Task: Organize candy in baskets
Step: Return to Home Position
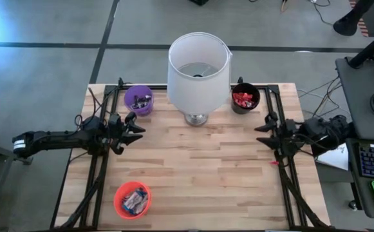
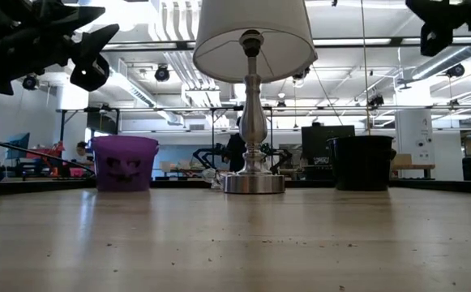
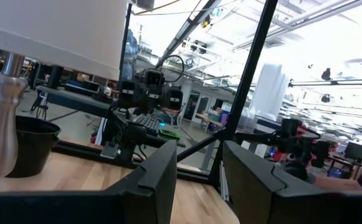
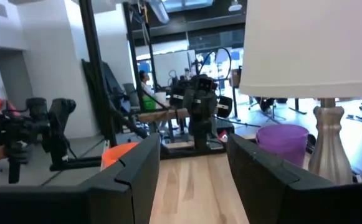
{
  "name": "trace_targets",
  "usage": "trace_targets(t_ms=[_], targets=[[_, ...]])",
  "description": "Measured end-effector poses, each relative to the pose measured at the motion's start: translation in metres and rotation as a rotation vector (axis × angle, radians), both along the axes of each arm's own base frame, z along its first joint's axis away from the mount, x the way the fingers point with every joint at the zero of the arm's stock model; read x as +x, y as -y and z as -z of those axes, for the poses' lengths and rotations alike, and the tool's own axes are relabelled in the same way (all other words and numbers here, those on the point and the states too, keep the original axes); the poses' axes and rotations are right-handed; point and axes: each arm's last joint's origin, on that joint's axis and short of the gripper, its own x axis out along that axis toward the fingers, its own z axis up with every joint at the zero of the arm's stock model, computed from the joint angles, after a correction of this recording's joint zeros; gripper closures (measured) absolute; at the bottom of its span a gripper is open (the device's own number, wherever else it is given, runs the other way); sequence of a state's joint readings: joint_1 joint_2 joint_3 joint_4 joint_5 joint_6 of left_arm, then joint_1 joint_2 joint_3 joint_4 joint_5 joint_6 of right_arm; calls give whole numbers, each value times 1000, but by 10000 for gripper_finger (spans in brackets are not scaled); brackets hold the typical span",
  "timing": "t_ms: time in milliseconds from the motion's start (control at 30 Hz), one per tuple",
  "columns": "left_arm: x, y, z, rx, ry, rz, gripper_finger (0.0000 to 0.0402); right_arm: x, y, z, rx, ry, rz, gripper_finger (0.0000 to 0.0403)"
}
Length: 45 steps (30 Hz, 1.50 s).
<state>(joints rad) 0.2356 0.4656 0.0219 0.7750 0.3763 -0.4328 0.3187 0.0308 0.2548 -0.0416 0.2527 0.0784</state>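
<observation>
Three baskets stand on the wooden table. The purple basket (image 1: 138,100) (image 2: 124,162) (image 4: 283,140), at the far left, holds dark-wrapped candy. The black basket (image 1: 245,98) (image 2: 361,162) (image 3: 31,146), at the far right, holds red candy. The orange-red basket (image 1: 132,199) (image 4: 121,152), near the front left, holds blue-and-white candy. My left gripper (image 1: 135,129) (image 3: 199,180) hovers open above the table's left side, pointing right. My right gripper (image 1: 262,133) (image 4: 190,174) hovers open at the right side, pointing left. Neither holds anything.
A lamp with a big white shade (image 1: 198,67) stands on a metal base (image 2: 254,182) at the table's far middle, between the purple and black baskets. Black frame rails (image 1: 283,174) run along both sides. Bare wood (image 1: 199,167) lies between the grippers.
</observation>
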Motion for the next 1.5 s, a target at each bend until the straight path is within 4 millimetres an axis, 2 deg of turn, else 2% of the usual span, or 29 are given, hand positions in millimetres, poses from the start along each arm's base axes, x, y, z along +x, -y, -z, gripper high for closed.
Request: trace_targets(t_ms=[267,600,767,1267,1500], targets=[[0,0,0,-35,-5,12,287,8,-3,26,-2,-42,-2,225],[-1,0,-1,-43,1,14,287,14,-6,49,-21,-85,-57,225],[-2,0,-2,-42,10,12,287,19,-9,68,-28,-104,-80,225],[-2,0,-1,-46,4,8,287,19,-9,71,-42,-128,-77,225],[-1,-3,-1,-88,8,-83,287,19,-9,71,-43,-130,-74,225]])
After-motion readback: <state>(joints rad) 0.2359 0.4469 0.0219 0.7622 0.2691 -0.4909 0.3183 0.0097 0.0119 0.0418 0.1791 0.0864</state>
